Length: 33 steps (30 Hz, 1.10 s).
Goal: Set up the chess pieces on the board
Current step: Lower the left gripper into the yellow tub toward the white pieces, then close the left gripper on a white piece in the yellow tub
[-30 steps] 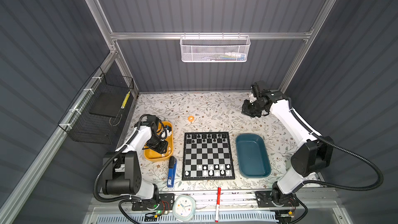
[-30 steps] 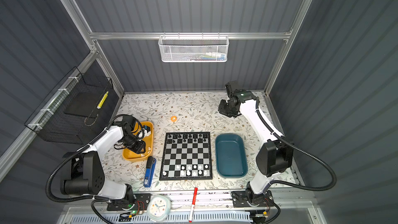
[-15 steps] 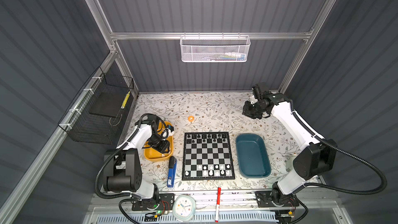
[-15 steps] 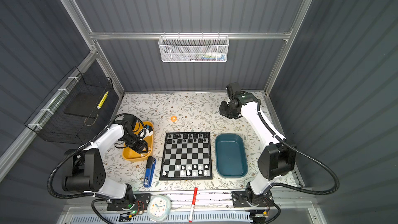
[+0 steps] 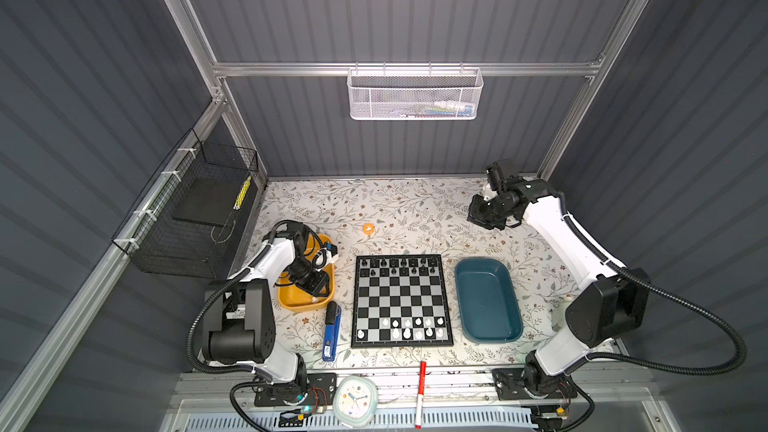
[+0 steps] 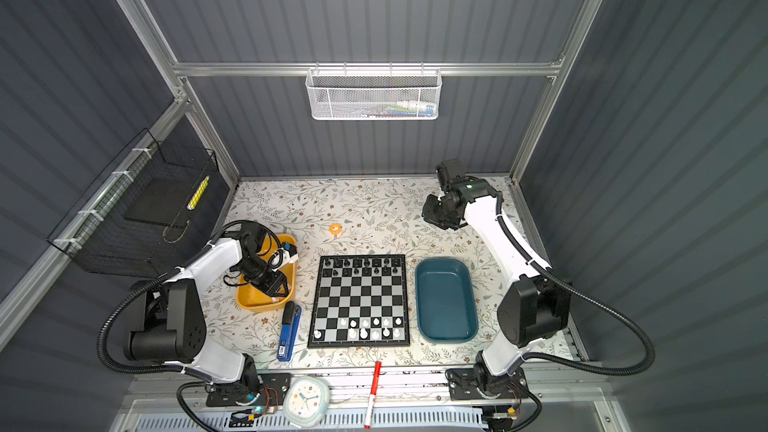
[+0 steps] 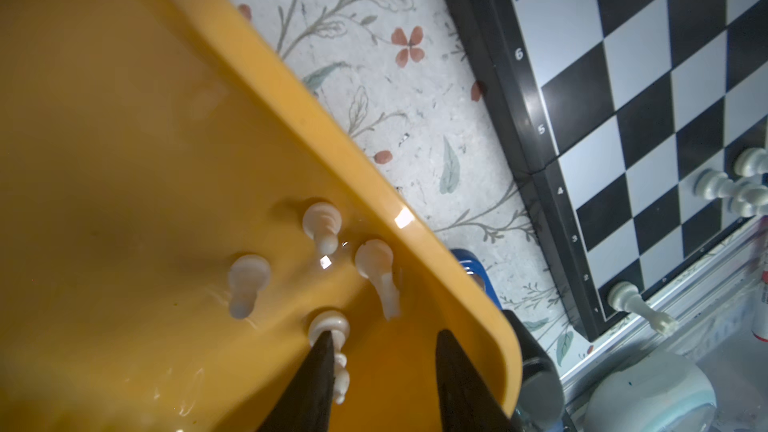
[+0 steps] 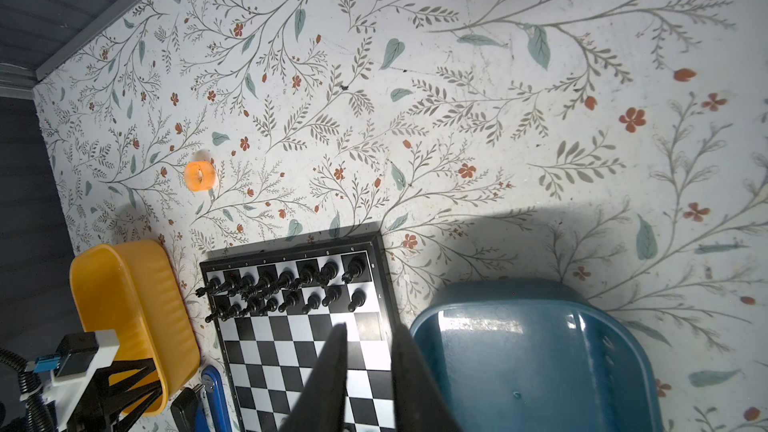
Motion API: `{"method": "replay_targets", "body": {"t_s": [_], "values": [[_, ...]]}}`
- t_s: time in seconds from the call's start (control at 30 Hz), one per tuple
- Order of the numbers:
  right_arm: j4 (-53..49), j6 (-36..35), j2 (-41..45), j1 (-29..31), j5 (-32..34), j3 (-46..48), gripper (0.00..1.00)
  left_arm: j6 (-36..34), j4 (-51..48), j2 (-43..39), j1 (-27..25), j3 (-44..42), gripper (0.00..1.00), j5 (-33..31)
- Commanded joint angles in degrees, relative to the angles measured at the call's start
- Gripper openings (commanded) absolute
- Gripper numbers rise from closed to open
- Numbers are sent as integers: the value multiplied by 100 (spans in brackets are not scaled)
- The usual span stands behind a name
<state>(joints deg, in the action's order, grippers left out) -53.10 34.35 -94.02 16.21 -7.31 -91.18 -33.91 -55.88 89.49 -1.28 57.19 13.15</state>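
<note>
**Layout.** The square chessboard of black and silvery-white squares [image 5: 401, 297] lies flat at the middle of the floral-patterned surface [image 5: 415, 209]. It sits between an oblong yellow plastic tray [image 5: 299, 303] and an oblong teal plastic tray [image 5: 488, 301]. In my judgement this puts one supply tray within reach of each arm.

**Pieces.** The glossy black chessmen [image 5: 397, 266] stand in the two far rows, which appear filled, and the teal tray shows nothing inside. The small white chessmen [image 5: 409, 328] of plastic occupy the two near rows, with gaps toward the yellow tray's side. The left wrist view shows four more of them standing upright in a corner of the yellow tray.

**Left arm.** The left claw [image 7: 385, 332] is lowered into that corner with its jaws spread and nothing pinched. One fingertip [image 7: 322, 355] touches the nearest upright white piece [image 7: 330, 324], which stands at that finger, not between the two. I judge this an approach for a pick. The claw needs a sideways shift to straddle the piece, because closing as it stands could push the piece away.

**Right arm.** The right claw [image 5: 484, 216] hangs over the far right of the surface, well apart from the chessboard. Its jaws are narrowly parted with nothing between them. It is probably parked there to keep clear of the left arm's route.
</note>
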Motion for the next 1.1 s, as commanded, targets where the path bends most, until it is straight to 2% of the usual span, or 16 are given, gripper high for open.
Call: {"method": "replay_targets", "body": {"t_s": [0.0,1.07], "values": [[17,13,-29,23,17,-54,23,-63,-121,77,31,113,42,154],[12,-11,-41,40,-66,3,23,-109,34,288,-101,68,38,184]]}}
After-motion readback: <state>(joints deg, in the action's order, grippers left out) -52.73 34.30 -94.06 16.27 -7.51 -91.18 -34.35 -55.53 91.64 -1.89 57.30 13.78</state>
